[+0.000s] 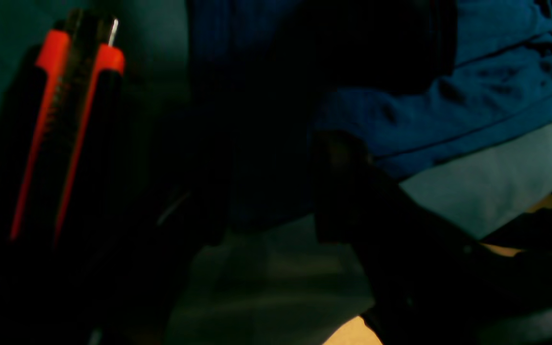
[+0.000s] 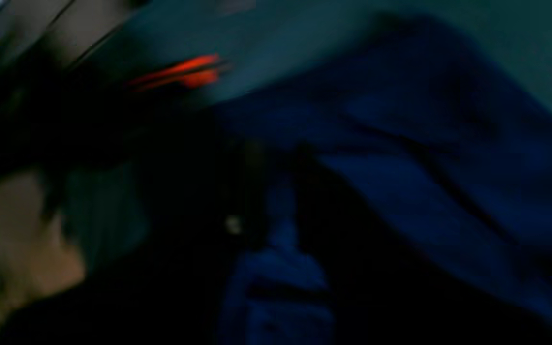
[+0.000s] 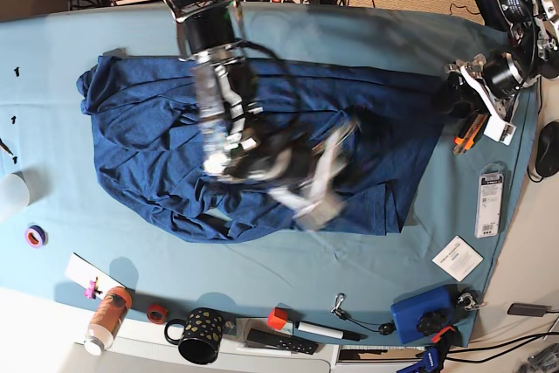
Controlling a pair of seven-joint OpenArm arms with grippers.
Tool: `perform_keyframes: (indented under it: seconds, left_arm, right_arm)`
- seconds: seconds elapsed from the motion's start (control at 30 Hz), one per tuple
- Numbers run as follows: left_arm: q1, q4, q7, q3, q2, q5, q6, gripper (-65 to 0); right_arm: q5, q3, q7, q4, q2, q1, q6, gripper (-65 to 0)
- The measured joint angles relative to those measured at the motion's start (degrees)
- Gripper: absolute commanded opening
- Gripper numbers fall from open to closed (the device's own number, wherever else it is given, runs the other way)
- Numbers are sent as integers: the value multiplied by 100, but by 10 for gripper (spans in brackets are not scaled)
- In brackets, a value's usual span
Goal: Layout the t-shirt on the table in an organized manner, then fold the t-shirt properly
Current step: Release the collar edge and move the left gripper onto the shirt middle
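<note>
- The t-shirt (image 3: 175, 155) lies rumpled across the middle of the counter (image 3: 52, 50), so you are in the laying-out step.
- Your right claw (image 3: 306, 183) is over the shirt's centre, blurred; its jaws look closed with nothing between them, though the blur leaves this unsure.
- Your left claw (image 3: 460, 93) hovers at the shirt's far edge, jaws apart, gripping nothing.
- Next, I judge, the cloth needs pulling flat.

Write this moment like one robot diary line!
t-shirt: rumpled on table | right gripper: blurred, over shirt | left gripper: open at shirt's edge
</note>
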Motion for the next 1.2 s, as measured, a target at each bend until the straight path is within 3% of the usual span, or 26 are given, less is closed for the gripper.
perform_keyframes:
  seconds: [0.27,0.4,0.53,0.67,0.83,0.9,1.07,1.2]
  left_arm:
    - [-225,0,-4,-2,33,-437,-332,-373]
    - [-481,2,-7,2,264,-997,-328,-373]
    - [-553,2,96,573,275,-960,-321,-373]
    - [-754,-15,-247,1552,306,-20,-348,-373]
    - [-1392,2,-437,2321,267,553,-170,-373]
    - [-1567,2,-494,2562,269,741,116,-373]
    - [-1781,0,-1167,2959,262,2111,562,-373]
    - [-1784,-2,-1255,3104,262,2367,802,-373]
  right_arm:
    - [625,2166,-680,2,-2,-321,-31,-650]
    - [1292,2750,-1071,2,0,-632,247,-650]
    - [1910,2994,-1392,199,0,-1001,439,-650]
    - [2155,2999,-1659,852,39,-1394,579,-650]
    - [2072,3008,-1792,1703,153,-1803,584,-650]
    - [1816,3008,-1797,1840,195,-1873,588,-650]
    - [1237,3010,-1742,1838,297,-1917,472,-650]
    - [1255,3008,-1596,1838,286,-1912,474,-650]
